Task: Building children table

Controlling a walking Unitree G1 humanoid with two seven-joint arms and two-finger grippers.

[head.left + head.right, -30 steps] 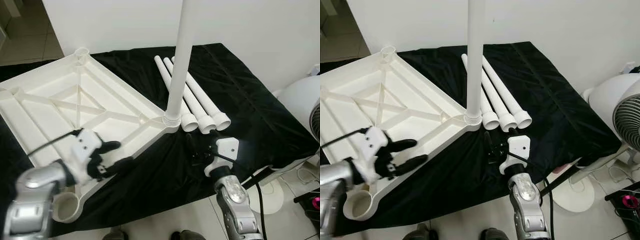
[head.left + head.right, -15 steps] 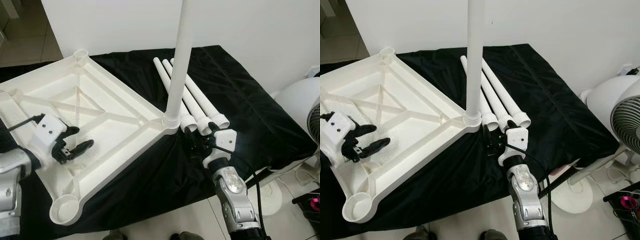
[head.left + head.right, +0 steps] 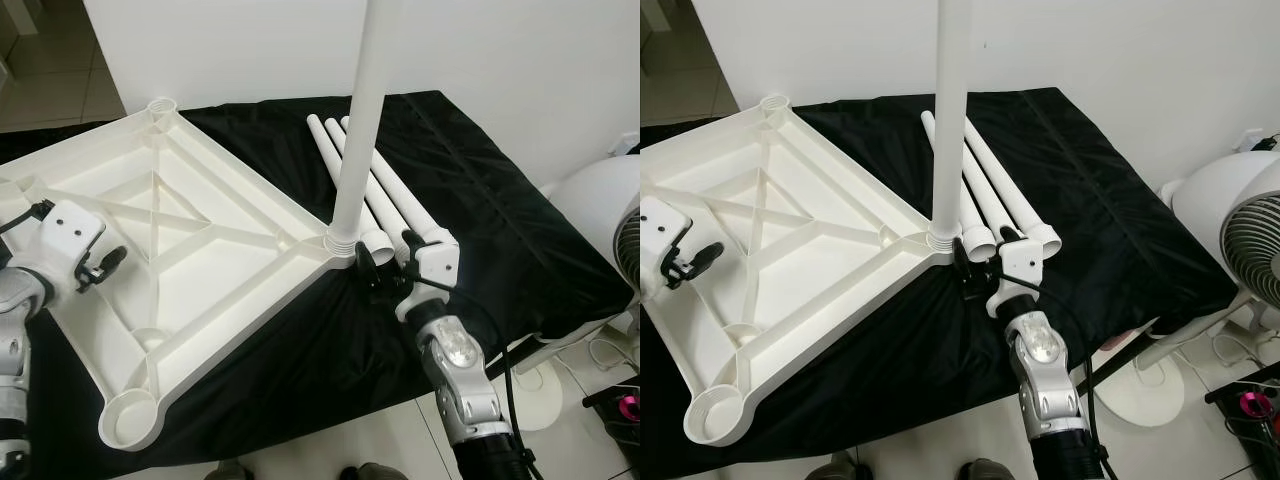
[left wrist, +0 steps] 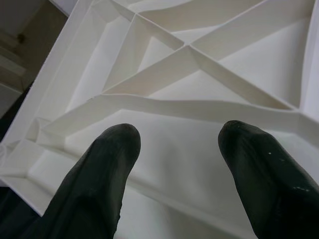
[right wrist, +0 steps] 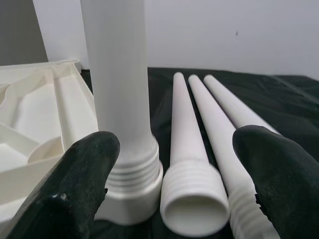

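Note:
A white tabletop (image 3: 190,210) lies upside down on a black cloth, its ribs facing up. One white leg (image 3: 360,120) stands upright in the corner socket nearest the middle. Three loose legs (image 3: 385,190) lie side by side just beyond it, threaded ends towards me. My right gripper (image 3: 385,272) is open, low over the cloth, right in front of those threaded ends and the upright leg's base (image 5: 127,174). It holds nothing. My left gripper (image 3: 103,262) is open over the tabletop's left part, above the ribs (image 4: 189,55), with nothing between its fingers.
Empty round sockets sit at the tabletop's near corner (image 3: 130,418) and far corner (image 3: 162,103). A white standing fan (image 3: 1245,225) is close on the right, past the cloth's edge. A white wall runs behind; tiled floor lies below the front edge.
My left gripper has moved from the tabletop's front rim to its left side. My right gripper has moved forward, up to the loose legs' threaded ends.

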